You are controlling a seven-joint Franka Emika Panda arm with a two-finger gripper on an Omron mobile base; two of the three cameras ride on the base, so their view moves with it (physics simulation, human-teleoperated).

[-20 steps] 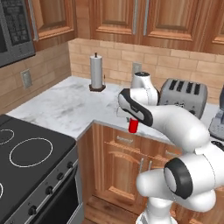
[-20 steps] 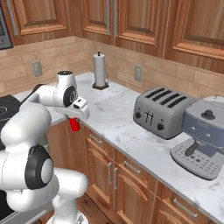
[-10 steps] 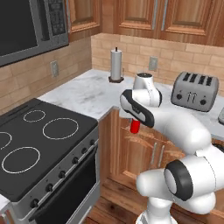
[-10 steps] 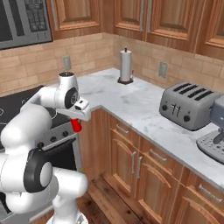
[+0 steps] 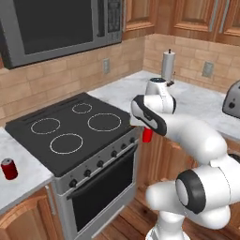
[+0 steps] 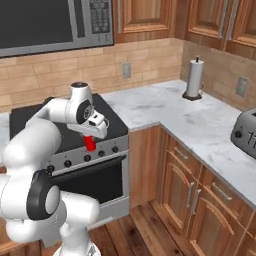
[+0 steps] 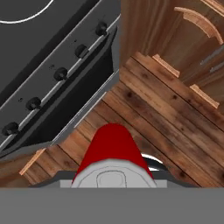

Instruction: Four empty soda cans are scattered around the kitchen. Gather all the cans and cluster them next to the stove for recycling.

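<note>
My gripper (image 5: 146, 130) is shut on a red soda can (image 5: 147, 135) and holds it in the air in front of the stove's (image 5: 70, 120) right front corner, at knob height. From the right base the same can (image 6: 90, 143) hangs under the gripper (image 6: 90, 138), before the oven front (image 6: 100, 182). In the hand view the can (image 7: 113, 148) sits low in the middle, above the wooden floor, with the stove's knobs (image 7: 60, 73) at the upper left. A second red soda can (image 5: 8, 168) stands upright on the marble counter left of the stove.
A dark microwave (image 5: 51, 23) hangs over the stove. On the counter (image 6: 165, 107) right of the stove stand a paper towel holder (image 6: 194, 79) and, further right, a toaster (image 6: 246, 131). Wooden base cabinets (image 6: 195, 190) run below the counter.
The whole picture has shifted: the base has turned left from the toaster counter to the stove. The red can stays held in the shut gripper.
</note>
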